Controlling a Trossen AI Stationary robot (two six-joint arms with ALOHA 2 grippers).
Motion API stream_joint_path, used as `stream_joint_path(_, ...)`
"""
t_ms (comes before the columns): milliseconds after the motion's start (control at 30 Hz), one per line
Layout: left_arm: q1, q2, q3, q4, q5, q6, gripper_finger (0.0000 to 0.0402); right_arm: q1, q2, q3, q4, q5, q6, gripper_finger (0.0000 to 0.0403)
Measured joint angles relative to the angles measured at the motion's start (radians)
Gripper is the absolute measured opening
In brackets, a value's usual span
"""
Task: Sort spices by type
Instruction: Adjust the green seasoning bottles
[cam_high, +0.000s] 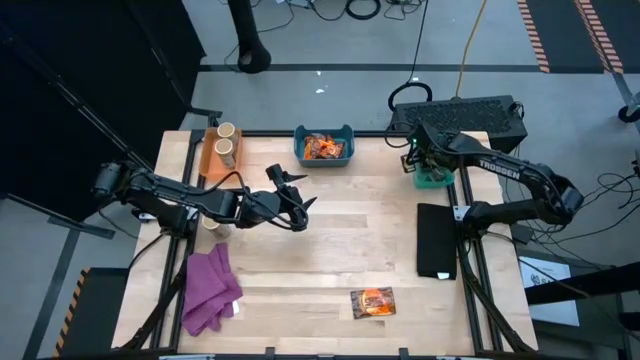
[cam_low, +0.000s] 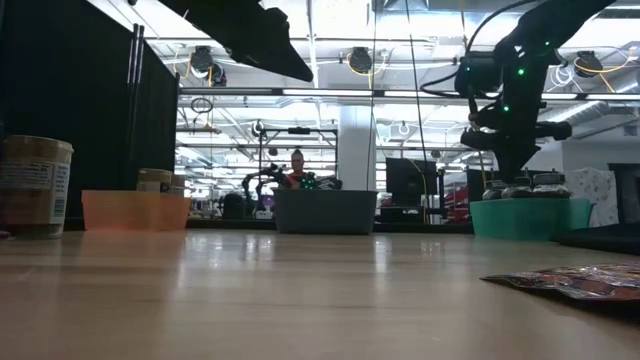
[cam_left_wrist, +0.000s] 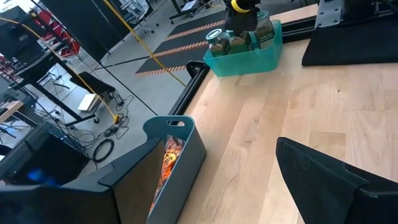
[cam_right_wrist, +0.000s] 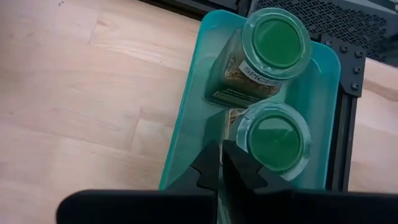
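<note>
Three jars stand in the teal bin (cam_right_wrist: 186, 112) at the table's far right. My right gripper (cam_right_wrist: 221, 168) is shut, pointing down into that bin right beside the nearer jar. Tan jars (cam_high: 225, 145) stand in the orange bin (cam_high: 212, 165), and orange packets (cam_high: 323, 148) lie in the blue bin (cam_high: 345, 130). One packet (cam_high: 372, 302) lies flat near the table's front edge. A tan jar (cam_low: 35, 185) stands on the table at the left. My left gripper (cam_high: 297, 195) hovers open above the table's middle left, holding nothing. My right gripper's shut fingers (cam_right_wrist: 239, 171) come from above, slanting down, next to the nearer jar's green lid (cam_right_wrist: 245, 140) inside the teal bin. I cannot tell whether they touch the jar or the bin.
A purple cloth (cam_high: 210, 290) lies at the near left corner. A dark flat pad (cam_high: 437, 240) lies along the right edge. The wooden table's middle (cam_high: 330, 240) is bare. A person shows far off in the room behind the table (cam_low: 297, 165).
</note>
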Motion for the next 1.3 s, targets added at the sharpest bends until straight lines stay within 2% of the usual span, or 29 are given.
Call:
stream_joint_path(300, 0.000, 0.000, 0.000, 0.000, 0.000, 0.000, 0.0315, 0.036, -0.076, 0.001, -0.024, -0.010, 0.020, 0.0000)
stream_joint_path(400, 0.000, 0.000, 0.000, 0.000, 0.000, 0.000, 0.0315, 0.036, -0.111, 0.034, -0.160, -0.001, 0.078, 0.0000)
stream_joint_path(567, 0.000, 0.000, 0.000, 0.001, 0.000, -0.001, 0.0315, 0.036, -0.124, 0.116, -0.429, 0.122, 0.198, 0.0000)
stream_joint_path(700, 0.000, 0.000, 0.000, 0.001, 0.000, -0.001, 0.0315, 0.018, -0.119, 0.130, -0.540, 0.157, 0.234, 0.0000)
stream_joint_path(867, 0.000, 0.000, 0.000, 0.000, 0.000, -0.001, 0.0315, 0.006, -0.119, 0.073, -0.544, 0.158, 0.200, 0.0000)
stream_joint_path(1100, 0.000, 0.000, 0.000, 0.000, 0.000, -0.001, 0.0315, 0.009, -0.119, -0.015, -0.415, 0.153, 0.150, 0.0000)
stream_joint_path(1300, 0.000, 0.000, 0.000, 0.000, 0.000, -0.001, 0.0315, 0.010, -0.118, -0.018, -0.403, 0.093, 0.155, 0.0000)
